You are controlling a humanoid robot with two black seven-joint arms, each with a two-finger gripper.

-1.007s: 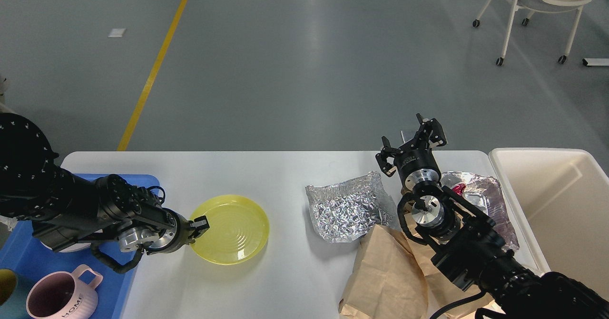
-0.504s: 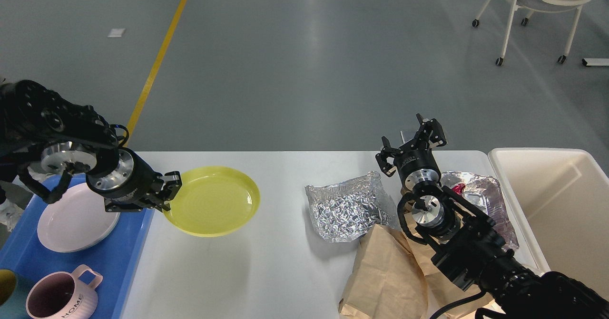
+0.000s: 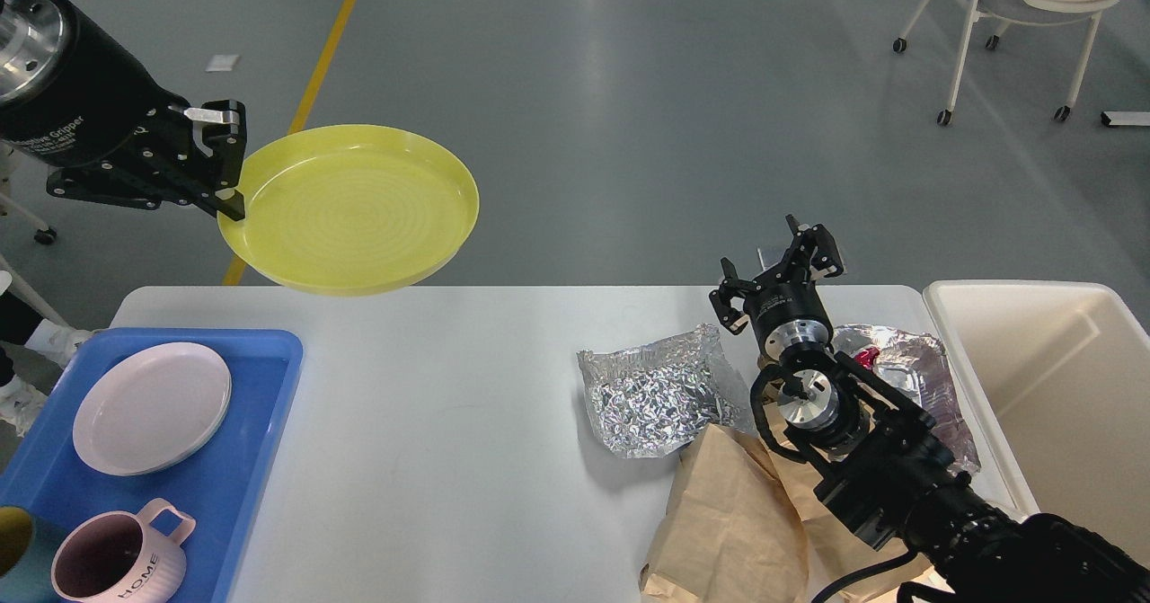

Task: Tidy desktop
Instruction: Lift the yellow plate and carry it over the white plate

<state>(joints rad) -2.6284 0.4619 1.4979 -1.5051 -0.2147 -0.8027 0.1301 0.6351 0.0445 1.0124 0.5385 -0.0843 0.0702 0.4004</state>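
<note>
While the left tool (image 3: pixel 229 167) pinches the yellow plate (image 3: pixel 350 208) up high, it should next go onto the blue tray (image 3: pixel 260 378).

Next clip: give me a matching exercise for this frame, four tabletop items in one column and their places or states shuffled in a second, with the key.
Column one:
1. yellow plate
2. pink mug
3. crumpled foil
4. brown paper bag

Column two:
A. standing in the blue tray
B. held in the air by the left gripper
C. lying at the near edge of the desktop
D. lying on the desktop beside the right gripper

Pairs: 1-B, 2-A, 3-D, 4-C
</note>
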